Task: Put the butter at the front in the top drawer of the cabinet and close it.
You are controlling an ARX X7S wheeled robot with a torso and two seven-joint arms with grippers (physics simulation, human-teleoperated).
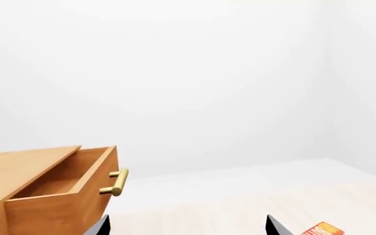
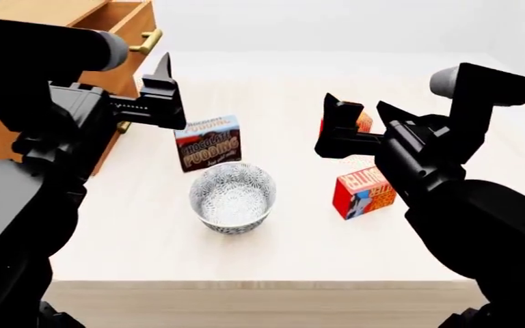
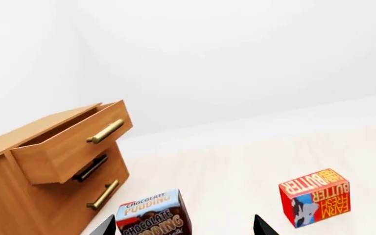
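Counter: pale wood surface, carrying all items listed below.

Cabinet: light-brown chest of stacked drawers, at the counter's far left in the head view. Brass bar handles.

Top drawer: pulled out, interior visible in the left wrist view and showing nothing inside in the part seen. Handle intact on its front.

Butter, front carton: red with a yellow-orange lettered panel, standing on the counter right of the bowl, nearest the counter's front edge. Partly overlapped in the head view by the right arm. Untouched by either pincer.

Second butter carton: farther back, mostly hidden behind the right pincer in the head view; seen whole in the right wrist view, standing alone.

Chocolate Pudding box: brown and blue, upright, behind the bowl, between cabinet and butter cartons.

Bowl: patterned grey-white, near the middle of the counter, with nothing visible inside.

Left pincer: raised above the counter beside the cabinet front, fingers spread, holding nothing.

Right pincer: raised over the far butter carton, fingers spread, holding nothing.
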